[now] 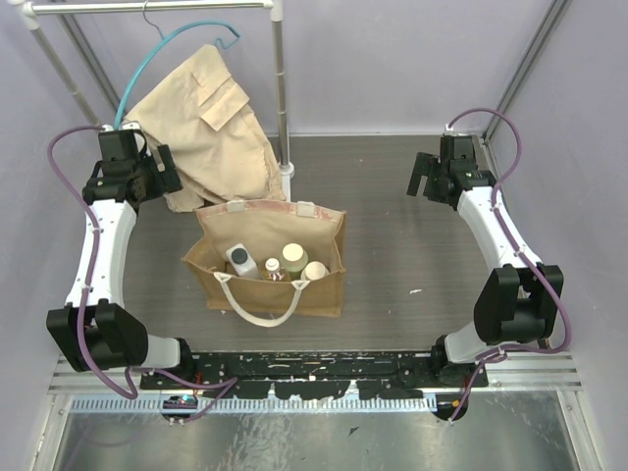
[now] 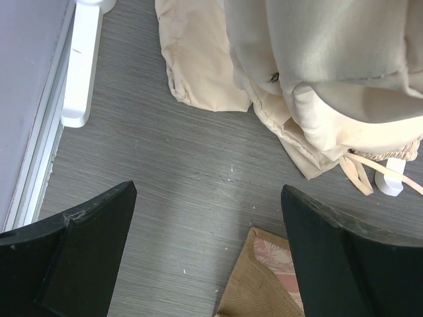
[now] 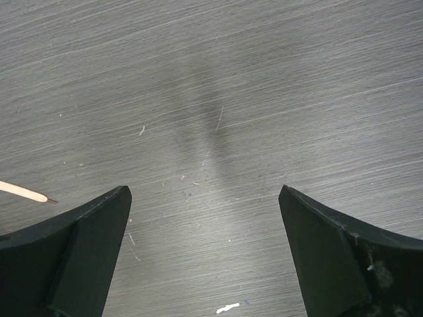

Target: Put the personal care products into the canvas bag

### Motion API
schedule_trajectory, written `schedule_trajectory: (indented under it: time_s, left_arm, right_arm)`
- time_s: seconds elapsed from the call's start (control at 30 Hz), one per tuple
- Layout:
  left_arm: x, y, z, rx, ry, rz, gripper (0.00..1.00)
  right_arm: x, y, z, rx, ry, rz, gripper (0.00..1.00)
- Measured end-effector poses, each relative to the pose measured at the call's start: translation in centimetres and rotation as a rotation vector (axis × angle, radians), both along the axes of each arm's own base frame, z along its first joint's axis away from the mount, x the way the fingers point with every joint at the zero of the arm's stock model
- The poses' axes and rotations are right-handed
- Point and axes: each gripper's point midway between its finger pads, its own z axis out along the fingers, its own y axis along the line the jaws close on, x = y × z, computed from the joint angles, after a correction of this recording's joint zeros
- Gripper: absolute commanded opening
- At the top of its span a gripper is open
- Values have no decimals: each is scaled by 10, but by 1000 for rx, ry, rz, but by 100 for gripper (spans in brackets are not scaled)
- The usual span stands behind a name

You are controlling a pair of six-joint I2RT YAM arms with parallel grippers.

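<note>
The tan canvas bag (image 1: pixel 294 285) stands upright mid-table with its mouth open and cream handles hanging down its front. Inside it I see the flat white bottle with black cap (image 1: pixel 241 260), the amber-brown bottle (image 1: pixel 274 269), the olive-green bottle (image 1: pixel 294 258) and the cream-beige bottle (image 1: pixel 315 272). My left gripper (image 1: pixel 165 172) is open and empty, up at the far left beside the bag's back corner (image 2: pixel 264 277). My right gripper (image 1: pixel 424 177) is open and empty over bare table at the far right.
A beige garment (image 1: pixel 206 123) on a teal hanger (image 1: pixel 177 44) hangs from a rail and drapes onto the table behind the bag; it fills the top of the left wrist view (image 2: pixel 317 79). A rack post (image 1: pixel 281 88) stands beside it. Walls close in on both sides.
</note>
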Motion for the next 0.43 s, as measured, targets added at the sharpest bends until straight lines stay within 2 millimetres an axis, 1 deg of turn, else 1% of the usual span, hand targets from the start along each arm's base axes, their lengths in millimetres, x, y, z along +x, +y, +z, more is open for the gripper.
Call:
schedule_trajectory:
  time_s: [0.43]
  left_arm:
    - [0,0,-7,0,9,-1,98]
  right_arm:
    - [0,2,0,8,0,8,100]
